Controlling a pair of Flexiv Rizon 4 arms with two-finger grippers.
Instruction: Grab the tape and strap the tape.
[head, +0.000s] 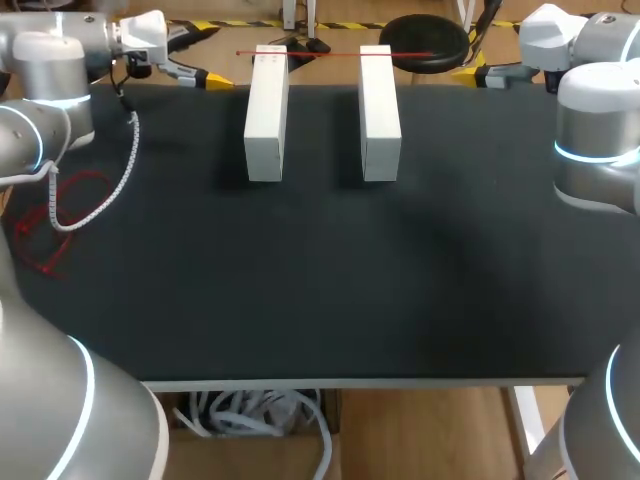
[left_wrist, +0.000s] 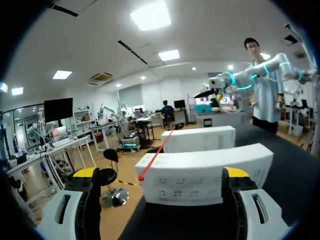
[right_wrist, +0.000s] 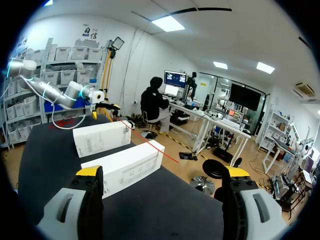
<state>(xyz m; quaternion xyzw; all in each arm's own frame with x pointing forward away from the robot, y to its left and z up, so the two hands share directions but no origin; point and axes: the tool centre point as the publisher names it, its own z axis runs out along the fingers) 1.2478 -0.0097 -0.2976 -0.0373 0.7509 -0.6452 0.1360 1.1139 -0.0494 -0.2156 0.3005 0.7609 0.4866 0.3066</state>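
The red tape (head: 320, 54) ran taut across the far ends of two white boxes (head: 266, 115). It lay ahead of my left gripper (left_wrist: 160, 172) and right gripper (right_wrist: 162, 171), touching neither. Both jaws stood released, grasping nothing.

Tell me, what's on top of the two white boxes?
A red tape lies across the far ends of both white boxes, sticking out past each. Nothing else shows on top. The table right under them is hidden.
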